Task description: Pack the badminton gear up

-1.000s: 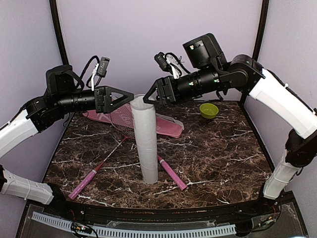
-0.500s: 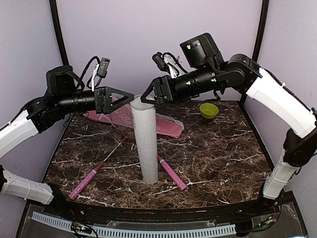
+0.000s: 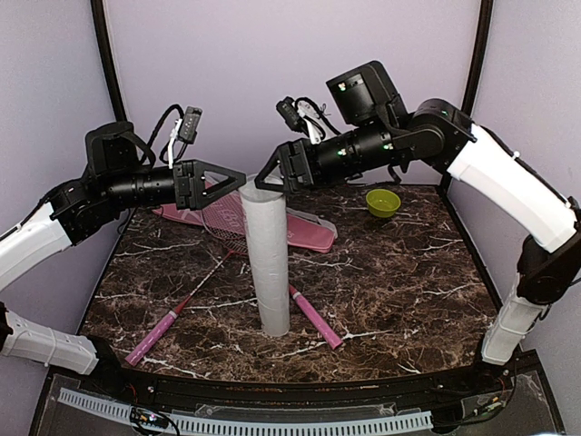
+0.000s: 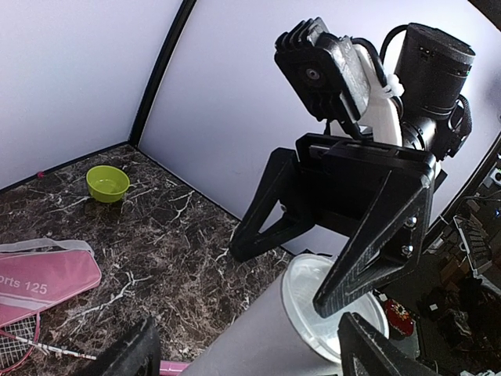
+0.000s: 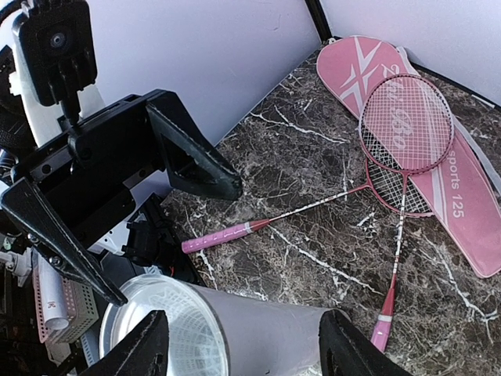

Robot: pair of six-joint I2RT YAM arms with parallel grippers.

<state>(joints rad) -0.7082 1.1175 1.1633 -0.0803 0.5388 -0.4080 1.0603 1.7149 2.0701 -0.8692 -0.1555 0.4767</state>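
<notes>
The tall white tube (image 3: 270, 263) stands upright mid-table, its translucent top end showing in the left wrist view (image 4: 333, 301). My left gripper (image 3: 234, 179) is open at the tube's top from the left, and the tube lies between its fingers (image 4: 249, 356). My right gripper (image 3: 265, 178) is open at the top from the right, also straddling the tube (image 5: 244, 345). Two rackets with pink handles (image 3: 156, 333) (image 3: 316, 319) lie crossed behind the tube, heads on the pink cover (image 3: 307, 234). No loose shuttlecock shows.
A small lime-green bowl (image 3: 383, 202) sits at the back right. The pink cover (image 5: 462, 196) and racket heads (image 5: 405, 125) lie at the back left of the tube. Purple walls close the back and sides.
My right gripper has moved slightly left, closer over the tube's top. The left gripper and the tube have stayed where they were.
</notes>
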